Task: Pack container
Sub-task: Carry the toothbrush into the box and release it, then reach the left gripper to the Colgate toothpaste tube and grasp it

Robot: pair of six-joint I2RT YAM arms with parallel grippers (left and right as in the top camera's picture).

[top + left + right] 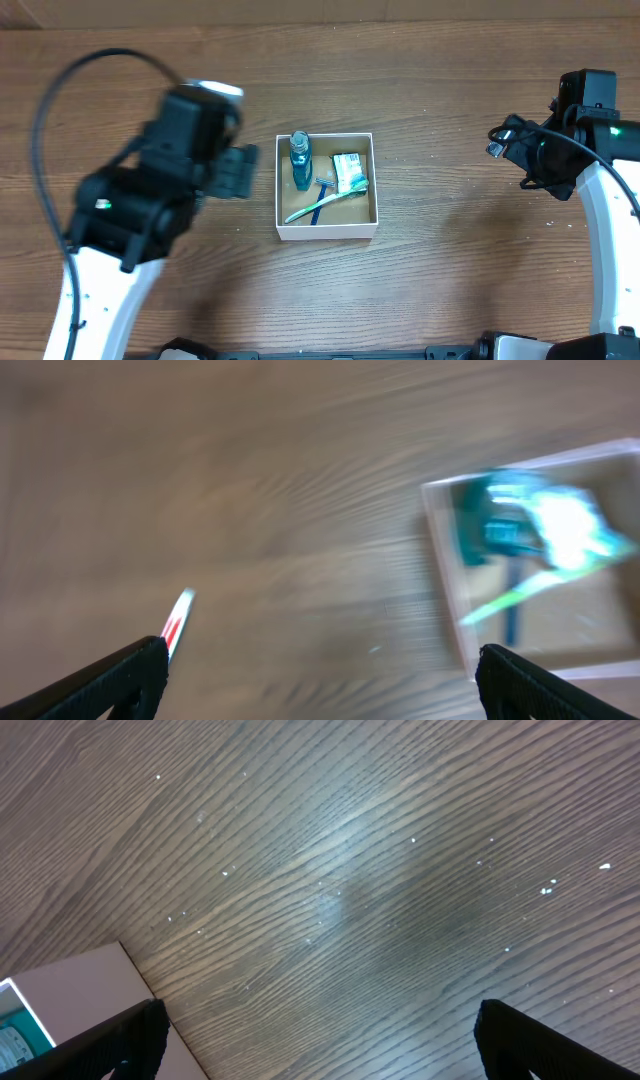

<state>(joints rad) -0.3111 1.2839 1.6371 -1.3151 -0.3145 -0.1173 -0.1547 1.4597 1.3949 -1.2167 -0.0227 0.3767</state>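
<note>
The container [326, 233], a shallow white-walled square box with a brown floor, sits mid-table. Inside lie a blue bottle [300, 160], a green-and-white packet [349, 172], a blue razor [323, 190] and a green toothbrush [330, 203]. My left gripper [236, 170] is open and empty, just left of the box and blurred by motion. In the left wrist view its fingers [320, 670] spread wide over bare wood, with the container [447, 610] at right. My right gripper [505, 140] is open and empty, well right of the box; its wrist view [320, 1030] shows a container corner [85, 988].
A small white-and-red striped thing [176, 620] lies on the wood by my left finger; it is too blurred to identify. The wooden table [450, 280] surrounds the box. The left arm [150, 200] covers part of the table's left side.
</note>
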